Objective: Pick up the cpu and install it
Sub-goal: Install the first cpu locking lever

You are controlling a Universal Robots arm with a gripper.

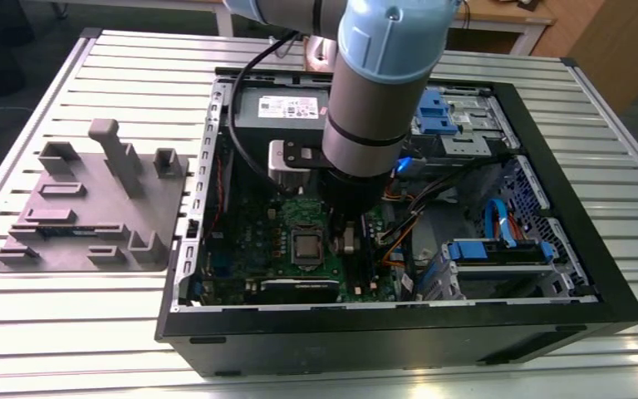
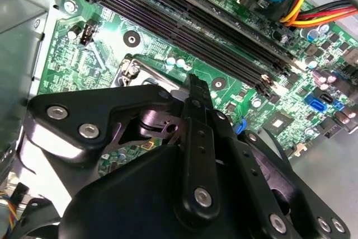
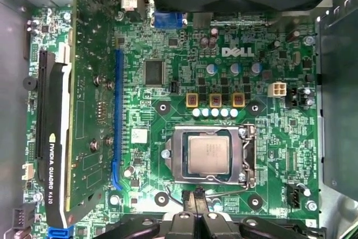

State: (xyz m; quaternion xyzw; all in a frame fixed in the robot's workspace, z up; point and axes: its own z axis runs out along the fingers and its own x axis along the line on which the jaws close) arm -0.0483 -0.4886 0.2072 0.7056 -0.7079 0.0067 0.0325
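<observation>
The cpu (image 3: 208, 154) is seated in its socket (image 3: 212, 155) just beyond the tool (image 3: 196, 202), whose fingers are closed together, empty; a bump could bend socket pins.

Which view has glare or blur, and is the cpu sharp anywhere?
In the first wrist view the cpu is sharp and evenly lit in its socket; in the second wrist view the near black gripper linkage looks soft; in the exterior view the arm shows bright highlights.

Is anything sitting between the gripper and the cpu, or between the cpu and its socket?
Nothing visible. The cpu already lies in the motherboard socket, uncovered, and the gripper hovers just beside it.
</observation>
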